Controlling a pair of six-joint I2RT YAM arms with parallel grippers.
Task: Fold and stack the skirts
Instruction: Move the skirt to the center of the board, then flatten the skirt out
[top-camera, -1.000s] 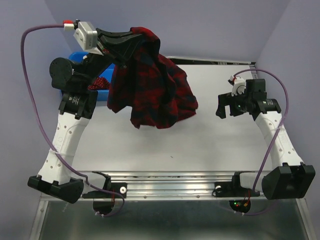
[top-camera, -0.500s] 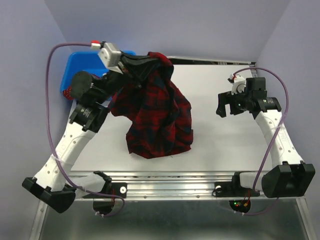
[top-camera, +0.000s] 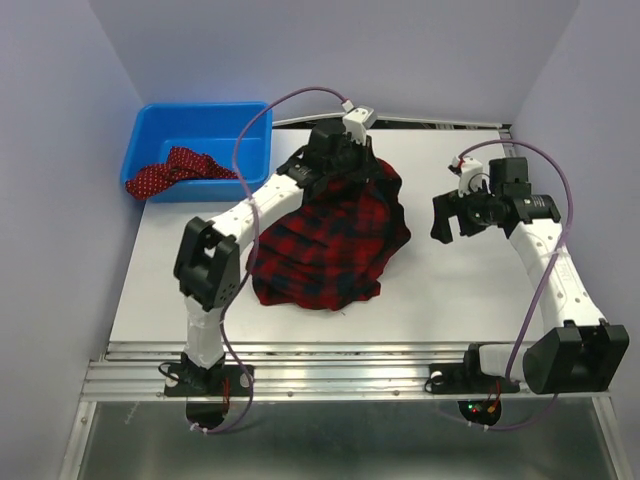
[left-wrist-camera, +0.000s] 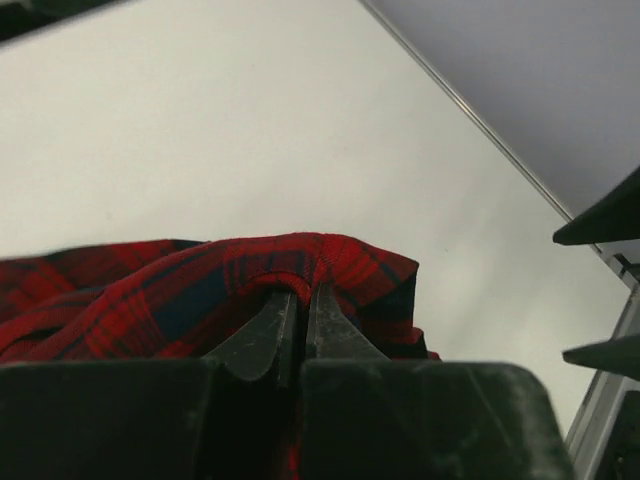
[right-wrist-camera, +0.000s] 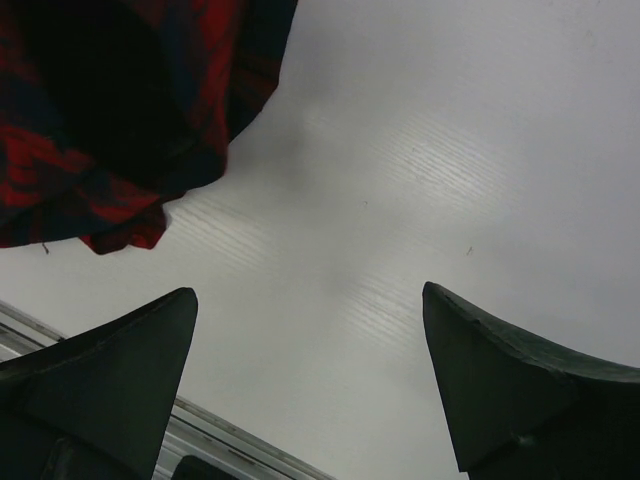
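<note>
A: Left gripper (left-wrist-camera: 298, 305) first: what has it got?
B: Its two fingers are pressed together on a fold of the tartan plaid skirt (top-camera: 330, 240). The wrist view shows red-and-navy cloth bunched over the fingertips, with hardly a gap between them.
A: And where is that skirt?
B: Hanging from the raised gripper over the white table (top-camera: 450, 290), about the middle and a little toward the far edge. The pinched fold is at the far end of the skirt (the left arm (top-camera: 270, 200) stretches along its left side, so some cloth is hidden from above).
A: Is it folded?
B: No, it is rumpled, with its near hem spread on the table.
A: The other skirt?
B: The dark red polka-dot skirt (top-camera: 175, 168) lies in the blue bin (top-camera: 205, 108) at the far left corner of the table, one end reaching the bin's near left corner.
A: Right gripper (top-camera: 452, 215)?
B: It hangs above the table just to the right of the tartan skirt, apart from it, fingers spread wide and holding nothing. Its own camera shows bare table between the fingers and an edge of the plaid at upper left.
</note>
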